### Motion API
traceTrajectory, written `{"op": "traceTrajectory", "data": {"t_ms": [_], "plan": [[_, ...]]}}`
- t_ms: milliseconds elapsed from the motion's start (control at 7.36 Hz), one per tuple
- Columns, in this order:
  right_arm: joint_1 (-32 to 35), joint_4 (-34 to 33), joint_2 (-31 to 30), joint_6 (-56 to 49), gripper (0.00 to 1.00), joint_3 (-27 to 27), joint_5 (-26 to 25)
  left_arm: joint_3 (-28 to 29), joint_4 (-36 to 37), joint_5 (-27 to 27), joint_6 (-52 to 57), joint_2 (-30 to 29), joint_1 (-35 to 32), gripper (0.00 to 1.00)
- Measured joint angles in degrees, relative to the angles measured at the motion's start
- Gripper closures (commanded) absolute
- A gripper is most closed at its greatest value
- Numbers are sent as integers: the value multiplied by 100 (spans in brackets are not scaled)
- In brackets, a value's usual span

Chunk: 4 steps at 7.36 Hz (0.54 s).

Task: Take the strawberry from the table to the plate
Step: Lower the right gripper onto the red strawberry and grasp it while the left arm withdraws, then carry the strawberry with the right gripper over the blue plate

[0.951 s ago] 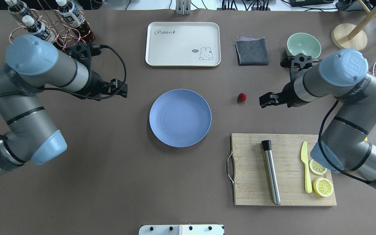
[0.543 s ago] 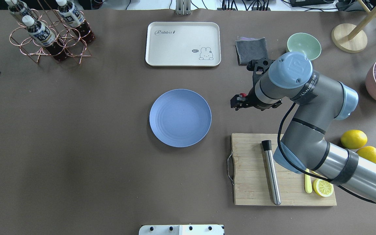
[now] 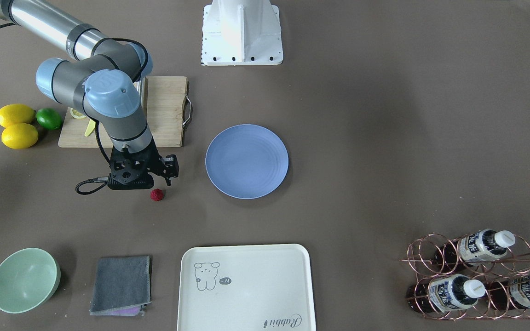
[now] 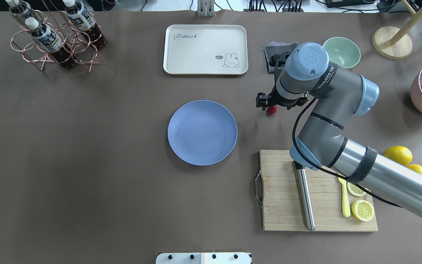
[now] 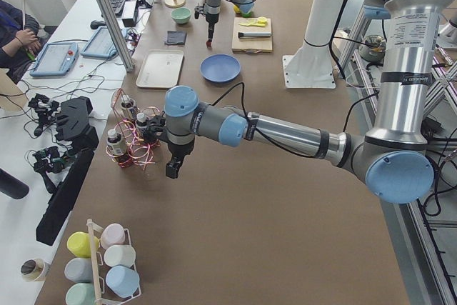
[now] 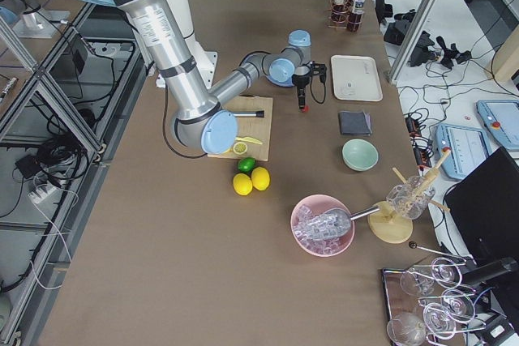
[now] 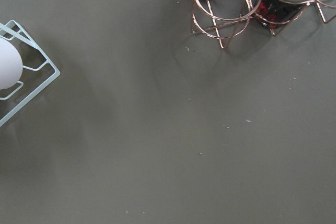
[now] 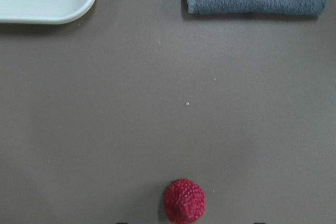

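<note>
The strawberry (image 4: 272, 110) is a small dark-red bumpy berry on the table (image 4: 123, 183), right of the blue plate (image 4: 202, 132). My right gripper (image 4: 266, 103) hovers right over it and partly hides it from above. In the front-facing view the berry (image 3: 156, 195) lies just beside the right gripper (image 3: 169, 172). The right wrist view has the strawberry (image 8: 184, 201) at its bottom centre, with only dark fingertip edges far apart on either side, so the gripper is open. My left gripper (image 5: 172, 168) shows only in the exterior left view, near the bottle rack; I cannot tell its state.
A wooden cutting board (image 4: 284, 216) with a metal rod (image 4: 304, 194), a yellow knife and lemon slices lies near the front right. A cream tray (image 4: 205, 49), a grey cloth (image 3: 121, 282) and a green bowl (image 4: 344, 51) sit at the back. A bottle rack (image 4: 55, 40) stands back left.
My right arm swung left and brought its gripper over the strawberry. The left arm pulled back out of the overhead view.
</note>
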Motion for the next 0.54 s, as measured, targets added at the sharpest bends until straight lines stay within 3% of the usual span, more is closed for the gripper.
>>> {"op": "traceTrajectory", "data": {"t_ms": [543], "plan": [[8,661,178,-65,18,-723,15,-13,-20,-9,62,127,-65,2]]}}
